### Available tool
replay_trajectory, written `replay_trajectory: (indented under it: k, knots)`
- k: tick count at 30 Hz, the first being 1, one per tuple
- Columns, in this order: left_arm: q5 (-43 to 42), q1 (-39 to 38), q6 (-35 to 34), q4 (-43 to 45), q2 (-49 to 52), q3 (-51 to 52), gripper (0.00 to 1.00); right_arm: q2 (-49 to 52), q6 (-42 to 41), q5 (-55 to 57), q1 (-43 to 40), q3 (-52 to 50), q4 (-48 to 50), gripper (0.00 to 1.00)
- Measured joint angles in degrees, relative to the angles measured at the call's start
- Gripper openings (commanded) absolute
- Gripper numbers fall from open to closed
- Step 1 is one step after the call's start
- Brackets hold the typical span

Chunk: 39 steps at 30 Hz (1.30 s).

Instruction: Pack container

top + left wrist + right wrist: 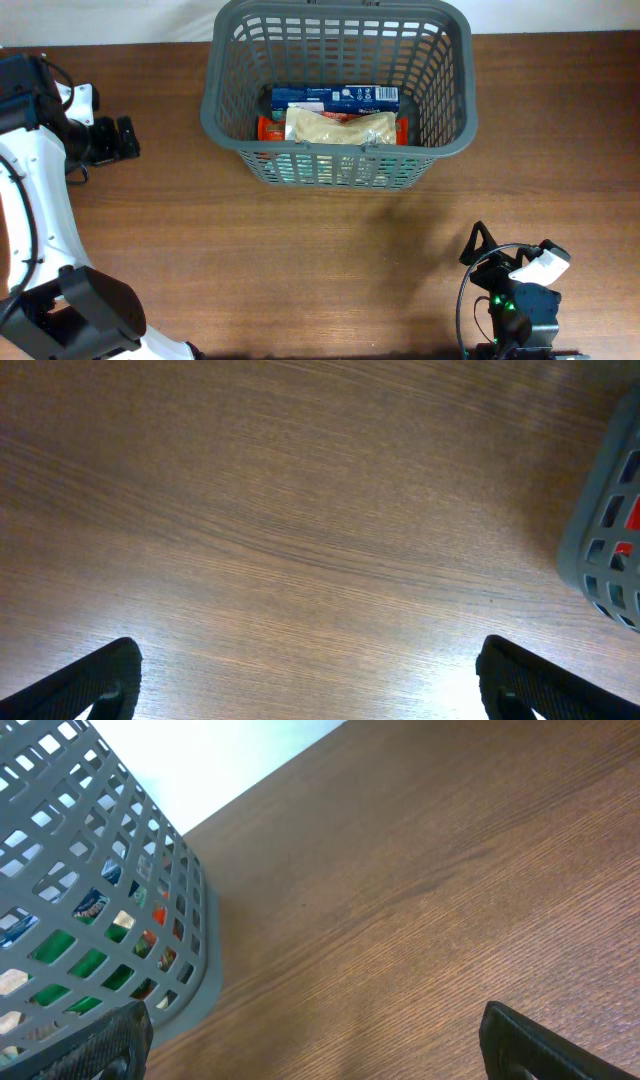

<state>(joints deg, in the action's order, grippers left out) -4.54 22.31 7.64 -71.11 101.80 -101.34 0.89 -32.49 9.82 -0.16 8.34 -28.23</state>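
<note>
The dark grey slotted basket (225, 110) stands at the back middle of the table. Inside it lie a blue box (335, 97), a beige bag (340, 127) and a red item (268, 127). My left gripper (127, 139) is open and empty at the far left, well apart from the basket; in the left wrist view (305, 680) the fingers frame bare wood, with the basket's corner (600, 540) at the right edge. My right gripper (480, 245) is open and empty near the front right; the right wrist view (315, 1040) shows the basket (190, 950) at the left.
Brown wooden table (300, 270) with a pale wall strip behind it (100, 20). My left arm's white links (40, 200) run along the left edge. The right arm's base and cables (515, 300) sit at the front right.
</note>
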Motion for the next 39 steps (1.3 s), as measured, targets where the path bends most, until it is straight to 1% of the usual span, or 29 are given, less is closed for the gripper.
replay_trajectory:
  k: [12, 16, 18, 21, 24, 26, 27, 29, 30, 32, 34, 37, 39]
  knots:
    - [0.00, 0.00, 0.00, 0.00, -0.09, 0.02, 0.99, 0.00, -0.04, 0.15, 0.00, 0.00, 0.00, 0.99]
    - [0.02, -0.68, 0.00, 0.24, -3.28, 2.84, 0.99, 0.00, -0.02, 0.17, 0.00, 0.00, 0.00, 0.99]
    - [0.04, -2.19, 0.00, 0.39, -7.96, 6.80, 0.99, 0.00, 0.00, 0.15, 0.00, 0.00, 0.00, 0.99]
    - [-0.04, -6.75, 0.00, 0.92, -18.53, 15.19, 0.99, 0.00, 0.00, 0.17, 0.07, 0.00, 0.02, 0.99]
    - [-0.57, -12.26, -0.02, 0.48, -30.97, 25.49, 0.99, 0.02, 0.09, 0.17, 0.07, 0.00, 0.02, 0.99]
    - [-0.63, -14.14, 0.00, 1.20, -38.05, 31.89, 0.99, -0.04, 0.13, 0.22, 0.07, 0.00, 0.02, 0.99]
    - [-0.66, -14.91, 0.00, 2.54, -42.88, 36.68, 0.99, -0.04, 0.20, 0.20, 0.07, 0.00, 0.02, 0.99]
    - [-0.63, -15.30, 0.00, 5.79, -49.92, 43.85, 0.99, -0.04, 0.15, 0.26, 0.07, 0.00, 0.00, 0.99]
    - [-0.66, -15.43, -0.02, 8.85, -53.88, 47.65, 0.99, -0.04, 0.15, 0.35, 0.07, 0.00, 0.07, 0.99]
    - [-1.20, -15.45, -0.02, 17.86, -62.01, 55.34, 0.99, -0.04, 0.20, 0.35, 0.07, 0.00, 0.02, 0.99]
    - [-2.40, -15.45, -0.04, 29.16, -69.94, 62.18, 0.99, -0.04, 0.17, 0.37, 0.11, 0.00, 0.00, 0.99]
    - [-4.83, -15.82, -0.20, 48.87, -81.29, 71.28, 0.99, -0.04, 0.17, 0.39, 0.11, 0.00, 0.02, 0.99]
    - [-5.84, -16.52, -0.20, 61.09, -86.12, 76.32, 0.99, -0.04, 0.13, 0.39, 0.11, 0.00, 0.00, 0.99]
